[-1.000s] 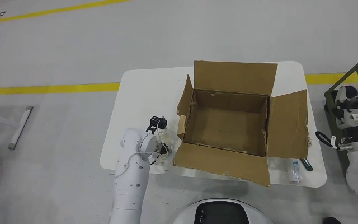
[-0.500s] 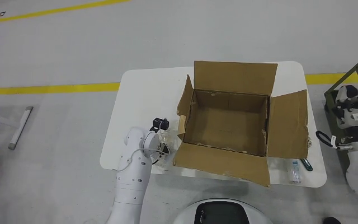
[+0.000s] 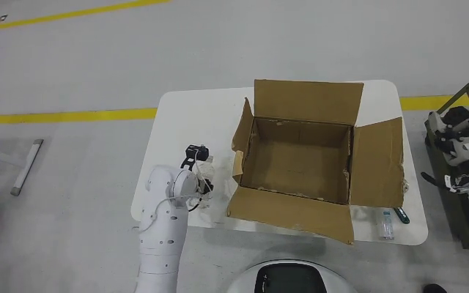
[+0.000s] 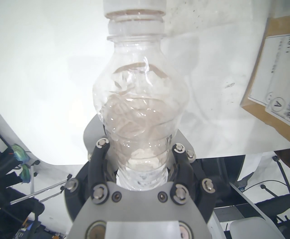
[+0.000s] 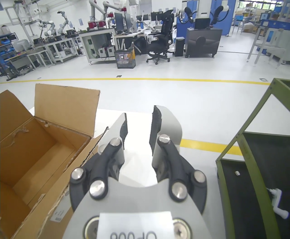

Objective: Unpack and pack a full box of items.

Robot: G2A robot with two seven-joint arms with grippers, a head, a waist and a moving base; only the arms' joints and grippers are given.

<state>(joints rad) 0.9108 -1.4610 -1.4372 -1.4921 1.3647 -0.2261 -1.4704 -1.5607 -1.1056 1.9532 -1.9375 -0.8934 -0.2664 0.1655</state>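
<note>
Clamping a bottle (image 4: 140, 101) in our left pincer (image 4: 140, 147), right pincer (image 5: 139, 122) apart, we are seemingly done emptying the box (image 3: 297, 157).

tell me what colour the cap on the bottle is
White. The cap tops a clear bottle, best seen in the left wrist view.

The bottle (image 4: 140, 101) was clear plastic with a white cap; the table (image 3: 190, 124) white, speckled dark. The box (image 3: 308, 99) was plain brown cardboard — some white labels (image 4: 269, 74). The left gripper (image 4: 140, 146) and right gripper (image 5: 139, 120) were black and silver-grey. The cart (image 5: 221, 175) was olive green, lined black; the floor (image 3: 88, 58) pale grey, striped yellow.
</note>
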